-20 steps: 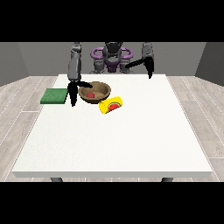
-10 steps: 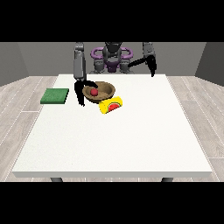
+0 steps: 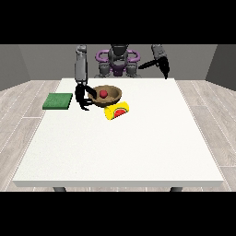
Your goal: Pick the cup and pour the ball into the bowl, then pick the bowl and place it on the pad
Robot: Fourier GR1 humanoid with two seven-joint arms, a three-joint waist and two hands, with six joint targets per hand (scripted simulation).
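Observation:
The brown bowl (image 3: 112, 98) stands at the table's back, left of centre, with the red ball (image 3: 104, 93) inside it. The yellow cup (image 3: 116, 111) lies on its side just in front of the bowl, at its right. At the table's left edge the green pad (image 3: 58, 101) lies flat. The hand at the view's left (image 3: 83, 98) is at the bowl's left rim, between bowl and pad, with its fingers curled down and its thumb at the rim. The hand at the view's right (image 3: 163, 67) hangs raised over the back right, holding nothing.
The white table (image 3: 120, 147) stretches wide toward the camera in front of the cup. The robot's body (image 3: 118, 62) stands behind the back edge.
The hand at the view's left came from beside the pad to the bowl's left rim. The bowl shifted slightly to the right. The other hand moved a little to the right.

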